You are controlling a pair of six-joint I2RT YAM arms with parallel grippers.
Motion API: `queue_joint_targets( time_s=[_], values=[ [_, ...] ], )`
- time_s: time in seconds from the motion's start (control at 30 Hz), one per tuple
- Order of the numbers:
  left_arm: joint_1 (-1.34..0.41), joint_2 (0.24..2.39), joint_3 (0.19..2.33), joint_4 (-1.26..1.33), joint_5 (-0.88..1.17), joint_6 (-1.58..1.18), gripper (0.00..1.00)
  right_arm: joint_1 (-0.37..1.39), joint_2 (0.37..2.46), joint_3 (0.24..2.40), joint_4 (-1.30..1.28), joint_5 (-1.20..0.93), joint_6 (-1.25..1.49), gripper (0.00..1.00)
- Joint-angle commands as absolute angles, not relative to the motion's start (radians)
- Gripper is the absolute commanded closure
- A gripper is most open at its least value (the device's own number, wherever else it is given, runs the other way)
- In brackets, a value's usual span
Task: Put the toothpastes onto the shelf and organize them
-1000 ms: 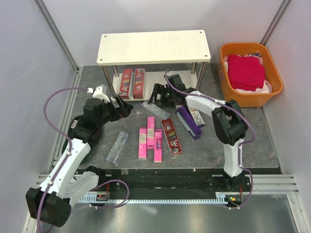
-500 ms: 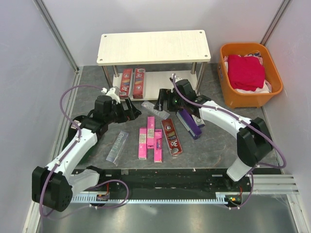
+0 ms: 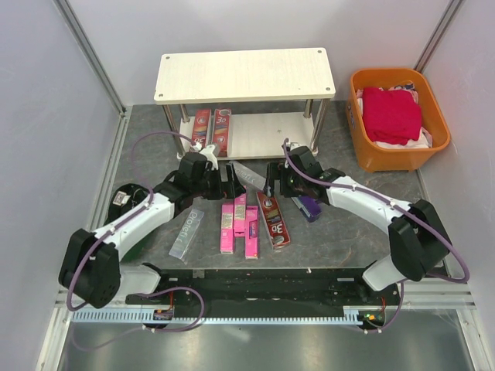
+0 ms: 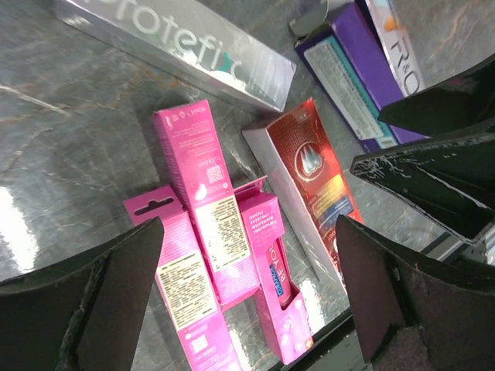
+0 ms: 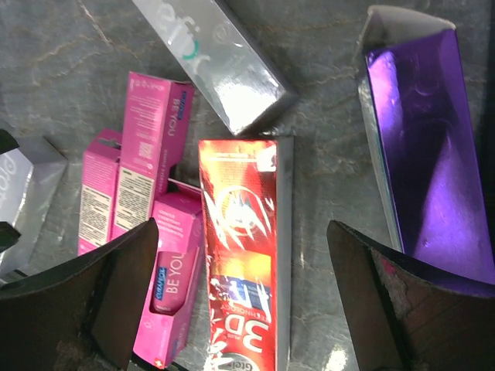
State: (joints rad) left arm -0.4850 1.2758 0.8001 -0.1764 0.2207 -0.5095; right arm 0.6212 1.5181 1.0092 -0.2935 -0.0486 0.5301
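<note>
While both claws stand spread wide and pinch nothing, ten cartons can be made out, some only in part.

Left claw (image 3: pixel 230 184) (image 4: pixel 247 255) hangs over the three pink cartons (image 3: pixel 238 220) (image 4: pixel 205 216). They lie touching and staggered, with the left one's near end cut off in the wrist view.

Right claw (image 3: pixel 272 182) (image 5: pixel 241 232) is over the far end of a red carton (image 3: pixel 273 219) (image 5: pixel 240 255), just right of the pinks. Its near end is out of frame at the wrist.

The purple carton (image 3: pixel 308 205) (image 5: pixel 429 170) lies right of that, mostly hidden under the right arm from above.

Of the white carton (image 4: pixel 394 39) only a lettered corner shows at the frame edge.

A silver-grey carton (image 3: pixel 249 174) (image 4: pixel 186 46) lies diagonally on the counter (image 3: pixel 325 232), between the claws and the shelf (image 3: pixel 244 73). The second silver-grey carton (image 3: pixel 187 232) sits left of the pinks, apart from them.

The two red cartons (image 3: pixel 210 130) lie side by side at the left of the shelf's lower board, far ends hidden under the top board.
</note>
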Motion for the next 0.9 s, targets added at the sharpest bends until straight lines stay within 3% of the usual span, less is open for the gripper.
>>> queue_joint_targets(
  time_s=[0.0,0.73,0.87],
  values=[
    [-0.52,1.337,0.85,-0.137,0.224,-0.495,0.01,0.641,1.471,0.993,-0.299,-0.009,0.517,0.02],
    [-0.546,1.393,0.877,-0.155,0.173,-0.552,0.04,0.867,1.603,0.94,-0.442,0.221,0.555,0.02],
    [-0.542,1.371,0.874,-0.158,0.169,-0.558,0.04,0.877,1.635,0.934,-0.433,0.229,0.568,0.09]
  ],
)
